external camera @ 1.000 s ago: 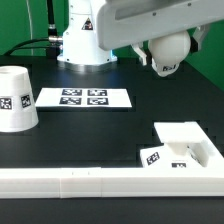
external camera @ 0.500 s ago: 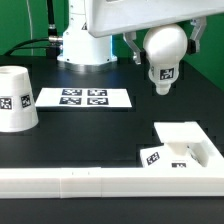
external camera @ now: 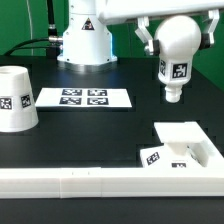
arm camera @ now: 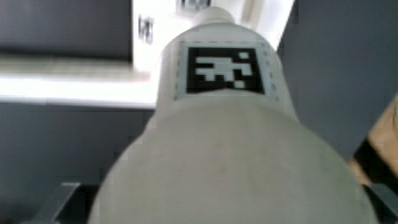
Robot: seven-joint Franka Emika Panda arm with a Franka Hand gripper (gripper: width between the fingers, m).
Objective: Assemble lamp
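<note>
My gripper (external camera: 178,33) is shut on the white bulb (external camera: 178,58) and holds it in the air at the exterior view's upper right. The bulb's round head is up between the jaws and its tagged stem points down. It hangs well above the table, farther back than the square base (external camera: 188,146), which lies at the lower right against the rail. The tapered shade (external camera: 17,98) stands on the table at the far left. In the wrist view the bulb (arm camera: 222,130) fills the picture, its tag facing the camera, and the fingertips show at the lower corners.
The marker board (external camera: 84,98) lies flat in the middle, in front of the arm's white pedestal (external camera: 83,40). A long white rail (external camera: 90,182) runs along the front edge. Bare black table lies between the shade and the base.
The gripper has carried the bulb toward the exterior view's right and somewhat higher. The bulb has turned more upright, with its stem now pointing down. The other parts have not moved.
</note>
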